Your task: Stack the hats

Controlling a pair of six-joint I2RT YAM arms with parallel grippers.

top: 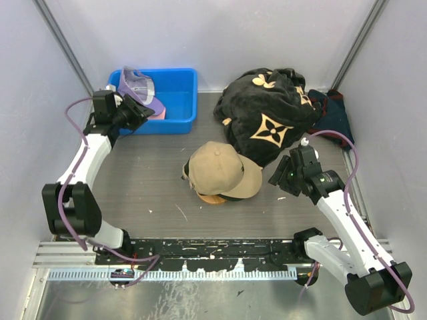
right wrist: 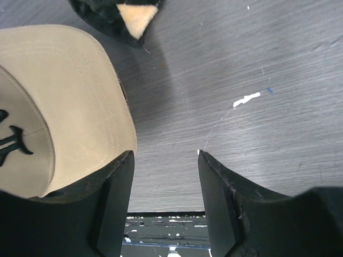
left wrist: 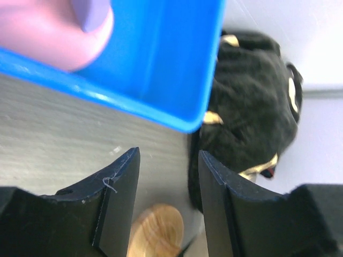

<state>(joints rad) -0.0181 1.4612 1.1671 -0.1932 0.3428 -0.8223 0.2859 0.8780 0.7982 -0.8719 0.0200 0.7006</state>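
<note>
1. Top external view: the grey counter (top: 153, 193) carries a black cloth with tan flower marks (top: 267, 117) at far right and a blue bin (top: 179, 100) at far left.
2. The tan cap (top: 215, 168) sits crown-up at mid-counter, near the cloth. Its curved brim points right and slightly nearward, toward the right arm, so its long axis runs roughly left to right. The right wrist view shows stitched rows on the brim and a black embroidered logo. A dark edge shows beneath the cap; what it is I cannot tell.
3. The lavender cap (top: 137, 83) stands tipped up in the bin's left end, with a pink cap (top: 158, 113) under it.
4. The left end effector (left wrist: 167, 152), at the bin's near left corner, has its jaws apart and holds nothing.
5. The right end effector (right wrist: 165, 153) also has its jaws apart and empty, with one finger just beside the tan brim.
</note>
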